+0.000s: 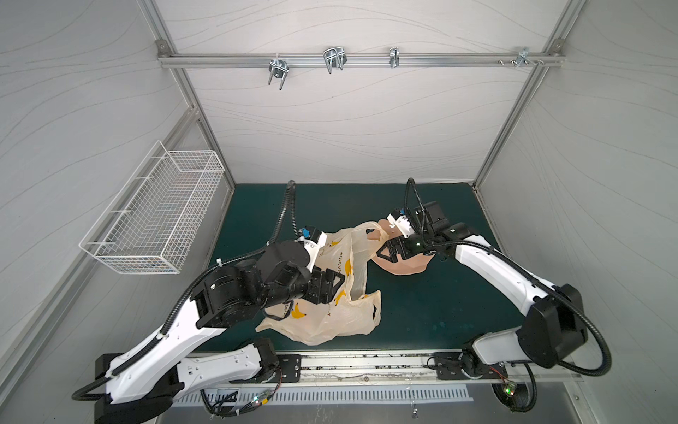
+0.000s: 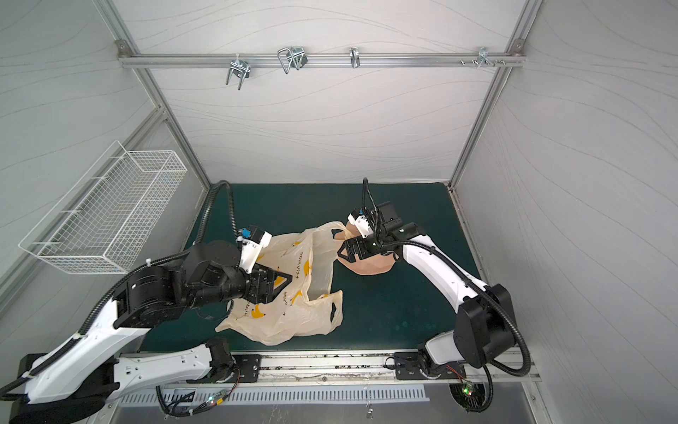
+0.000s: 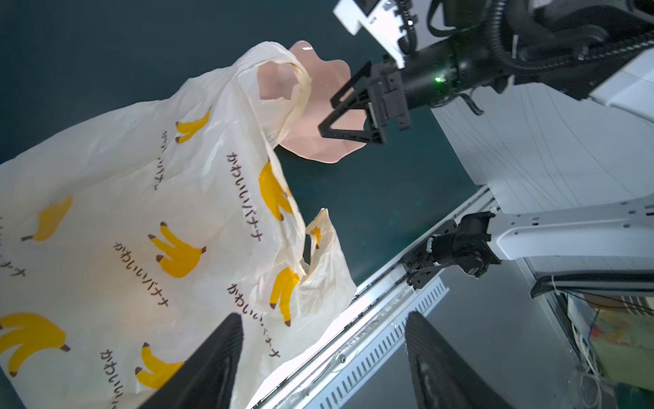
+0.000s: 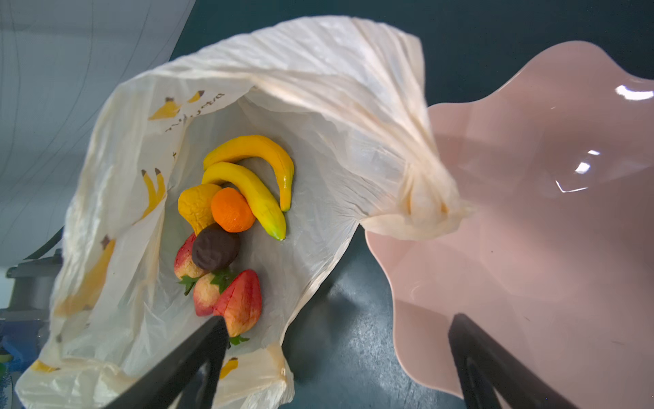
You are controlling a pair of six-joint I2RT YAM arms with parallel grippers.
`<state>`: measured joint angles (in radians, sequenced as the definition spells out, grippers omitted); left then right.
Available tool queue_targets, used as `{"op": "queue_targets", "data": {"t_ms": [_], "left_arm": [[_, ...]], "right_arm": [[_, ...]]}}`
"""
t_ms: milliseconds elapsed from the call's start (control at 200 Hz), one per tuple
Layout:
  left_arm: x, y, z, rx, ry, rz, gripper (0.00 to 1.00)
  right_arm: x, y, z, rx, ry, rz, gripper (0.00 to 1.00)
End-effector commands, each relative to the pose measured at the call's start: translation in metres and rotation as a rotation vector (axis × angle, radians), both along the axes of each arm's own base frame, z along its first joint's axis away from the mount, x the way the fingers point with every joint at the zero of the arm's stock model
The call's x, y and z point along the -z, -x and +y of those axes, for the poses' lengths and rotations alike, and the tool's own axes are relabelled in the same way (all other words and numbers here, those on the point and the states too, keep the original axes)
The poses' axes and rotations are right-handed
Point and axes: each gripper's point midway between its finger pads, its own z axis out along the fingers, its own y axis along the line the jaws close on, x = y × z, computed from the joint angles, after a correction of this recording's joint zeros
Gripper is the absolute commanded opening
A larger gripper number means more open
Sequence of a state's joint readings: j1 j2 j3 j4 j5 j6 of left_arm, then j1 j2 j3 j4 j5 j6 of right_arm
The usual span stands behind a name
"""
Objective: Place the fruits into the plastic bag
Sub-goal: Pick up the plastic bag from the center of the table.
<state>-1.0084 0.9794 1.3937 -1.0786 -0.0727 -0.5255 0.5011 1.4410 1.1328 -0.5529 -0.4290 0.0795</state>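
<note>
Closest to the lens in the left wrist view, the left pincer (image 3: 323,318) shows its two dark fingers (image 3: 219,361) spread well apart, with nothing caught between them. One finger overlaps the plastic bag (image 3: 124,212); I cannot tell whether it touches the film.

From above, I see the bag lying crumpled in the middle of the green table (image 1: 440,301), partly under the left arm. Its mouth is turned right and far, toward a wavy-edged pink dish (image 1: 403,270). One loop handle (image 4: 424,205) is draped over the dish's rim — touching it.

The right pincer (image 4: 338,318) also stands apart and grips nothing. It hovers where bag meets dish, one finger in front of the bag's mouth and the other in front of the dish.

Through the right wrist camera I look straight into the bag, where the fruits (image 4: 226,226) lie bunched together inside. Two yellow bananas (image 4: 254,198) curve side by side at the deeper end. Against them sit a yellow-orange lemon-like fruit (image 4: 194,205) and a small orange (image 4: 231,210), touching each other. A dark brown round piece (image 4: 215,248) rests against the orange. Three red strawberries (image 4: 240,301) with green tops cluster nearest the opening — one partly hidden behind a finger.

On the left wall hangs a white wire basket (image 1: 157,220), well apart from all this.
</note>
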Motion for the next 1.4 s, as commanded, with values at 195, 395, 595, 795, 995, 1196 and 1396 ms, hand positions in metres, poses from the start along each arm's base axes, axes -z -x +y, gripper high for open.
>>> {"op": "queue_targets", "data": {"t_ms": [195, 395, 595, 795, 995, 1196, 1396], "left_arm": [[0.049, 0.025, -0.073, 0.437, -0.254, 0.129, 0.76], [0.09, 0.017, -0.083, 0.463, -0.417, 0.177, 0.76], [0.112, 0.007, -0.09, 0.462, -0.495, 0.175, 0.76], [0.138, 0.007, -0.102, 0.493, -0.543, 0.217, 0.76], [0.171, 0.006, -0.107, 0.486, -0.596, 0.283, 0.74], [0.178, 0.013, -0.112, 0.503, -0.554, 0.306, 0.49], [0.181, 0.024, -0.102, 0.507, -0.541, 0.344, 0.14]], "right_arm": [[-0.014, -0.013, 0.011, -0.031, -0.136, 0.02, 0.99], [-0.011, -0.013, 0.012, -0.04, -0.142, 0.03, 0.99], [-0.007, -0.014, 0.012, -0.037, -0.145, 0.046, 0.99], [-0.004, -0.016, 0.015, -0.037, -0.153, 0.06, 0.99], [-0.003, -0.016, 0.017, -0.036, -0.17, 0.074, 0.99], [-0.001, -0.018, 0.019, -0.036, -0.176, 0.082, 0.99], [0.001, -0.021, 0.022, -0.035, -0.186, 0.094, 0.99]]}}
